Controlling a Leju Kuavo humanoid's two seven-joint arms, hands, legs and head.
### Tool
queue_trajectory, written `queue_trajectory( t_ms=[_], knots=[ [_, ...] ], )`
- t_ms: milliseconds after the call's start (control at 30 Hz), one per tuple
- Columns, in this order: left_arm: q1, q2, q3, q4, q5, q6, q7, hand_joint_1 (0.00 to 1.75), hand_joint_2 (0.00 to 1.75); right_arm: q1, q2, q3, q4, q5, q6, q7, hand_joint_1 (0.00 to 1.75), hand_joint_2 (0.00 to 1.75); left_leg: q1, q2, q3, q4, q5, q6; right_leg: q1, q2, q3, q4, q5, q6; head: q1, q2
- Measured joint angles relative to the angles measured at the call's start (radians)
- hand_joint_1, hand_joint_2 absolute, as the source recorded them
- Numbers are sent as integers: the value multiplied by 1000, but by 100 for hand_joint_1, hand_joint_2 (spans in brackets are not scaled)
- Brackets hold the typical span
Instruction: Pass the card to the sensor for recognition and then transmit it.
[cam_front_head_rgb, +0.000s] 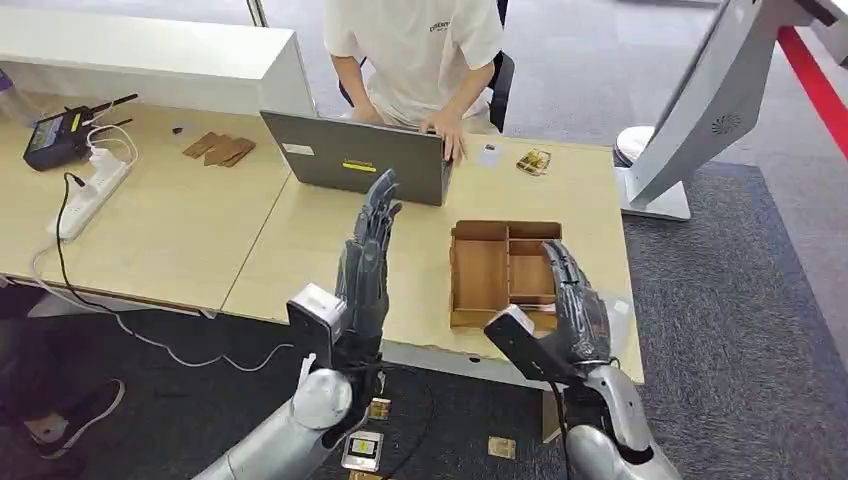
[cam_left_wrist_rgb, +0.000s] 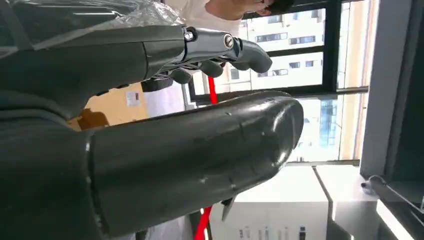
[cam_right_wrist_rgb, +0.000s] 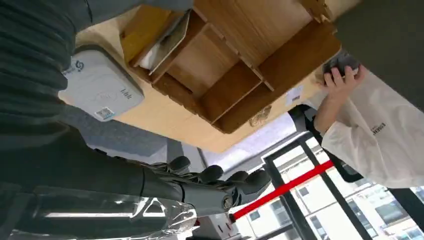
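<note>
- The card leans in a compartment of the wooden tray, just ahead of my right hand, long edge along the divider.
- Right hand nearer; fingers slightly bent, holding nothing.
- Left hand raised, fingers together, empty.
- The white sensor lies beside the tray.

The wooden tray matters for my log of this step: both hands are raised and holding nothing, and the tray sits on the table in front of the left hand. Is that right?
Not quite. The head view shows the wooden tray on the table in front of the right hand, not the left hand. The rest stands: both hands are raised and hold nothing.
</note>
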Motion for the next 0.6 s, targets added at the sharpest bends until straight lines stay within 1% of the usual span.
queue_trajectory(
  t_ms=[333, 600],
  knots=[
    [5, -2, 0, -18, -13, -18, 14, 0, 0, 9, 25, 1, 41, 3, 35, -2, 0, 175, 0, 0, 0, 0, 0, 0, 0, 0, 0, 0, 0, 0, 0, 0],
    [8, -9, 0, -24, -17, -28, 26, 0, 0, 9, 57, 2, 122, -15, 2, -10, 0, 175, 0, 0, 0, 0, 0, 0, 0, 0, 0, 0, 0, 0, 0, 0]
  ],
)
